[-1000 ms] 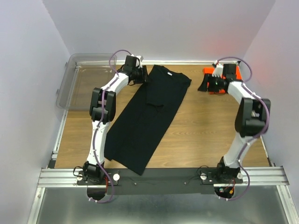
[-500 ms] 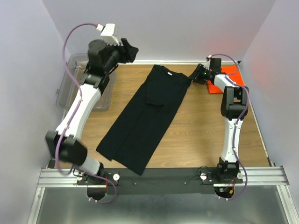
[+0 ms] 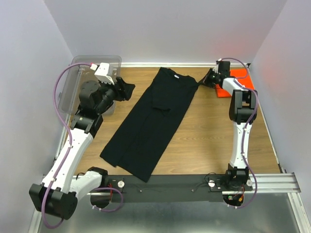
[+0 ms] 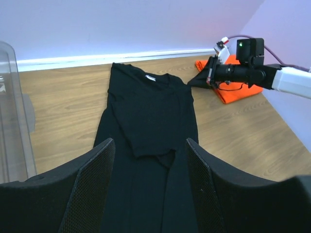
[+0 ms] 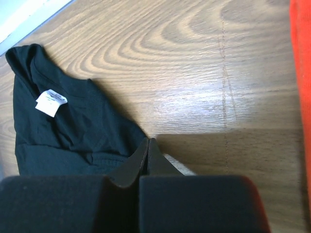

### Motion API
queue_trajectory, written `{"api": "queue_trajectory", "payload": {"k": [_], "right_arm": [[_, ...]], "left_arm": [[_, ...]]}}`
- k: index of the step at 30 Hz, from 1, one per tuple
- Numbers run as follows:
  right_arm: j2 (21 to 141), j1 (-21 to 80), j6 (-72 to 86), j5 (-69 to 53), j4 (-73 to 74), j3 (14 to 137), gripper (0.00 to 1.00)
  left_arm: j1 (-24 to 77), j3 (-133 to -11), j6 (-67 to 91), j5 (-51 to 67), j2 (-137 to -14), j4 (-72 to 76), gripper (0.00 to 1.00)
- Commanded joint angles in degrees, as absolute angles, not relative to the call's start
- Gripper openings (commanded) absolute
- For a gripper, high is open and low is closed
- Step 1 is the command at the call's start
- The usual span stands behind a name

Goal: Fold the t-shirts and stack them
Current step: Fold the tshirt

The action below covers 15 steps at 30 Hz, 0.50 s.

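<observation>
The black t-shirt (image 3: 150, 121) lies folded into a long strip, running diagonally across the wooden table, collar toward the back wall. Its white neck label (image 5: 50, 103) shows. The orange t-shirt (image 3: 239, 83) lies folded at the back right corner. My left gripper (image 3: 128, 90) hangs open above the table left of the black shirt, with nothing between its fingers (image 4: 97, 184). My right gripper (image 5: 148, 141) is shut, its tips low at the black shirt's right shoulder edge (image 3: 198, 83). I cannot tell whether cloth is pinched between them.
A clear plastic bin (image 3: 77, 73) stands at the back left corner, close behind the left arm. The back wall and both side walls close in the table. Bare wood (image 3: 218, 131) shows between the black shirt and the right arm.
The left arm let go near the collar, rose toward the back wall, then moved high above the table left of the shirt. The right gripper left the orange shirt, reached the black shirt's shoulder and shut.
</observation>
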<state>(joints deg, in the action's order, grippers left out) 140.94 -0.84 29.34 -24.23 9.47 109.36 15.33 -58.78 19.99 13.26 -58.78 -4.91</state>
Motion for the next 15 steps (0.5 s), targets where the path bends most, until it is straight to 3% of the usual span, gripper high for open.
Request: {"api": "queue_trajectory", "payload": {"k": [1,15], "right_arm": [[142.82,-0.88,29.88,-24.44,9.58,111.18,0.00],[145.89,-1.49,22.16,-9.85,10.63,125.75,0.01]], "left_arm": [[15.03,-57.75,19.60,10.90,-53.97,-7.20,0.68],[15.03,-53.70,20.04,9.49,-52.21,-8.53,0.68]]}}
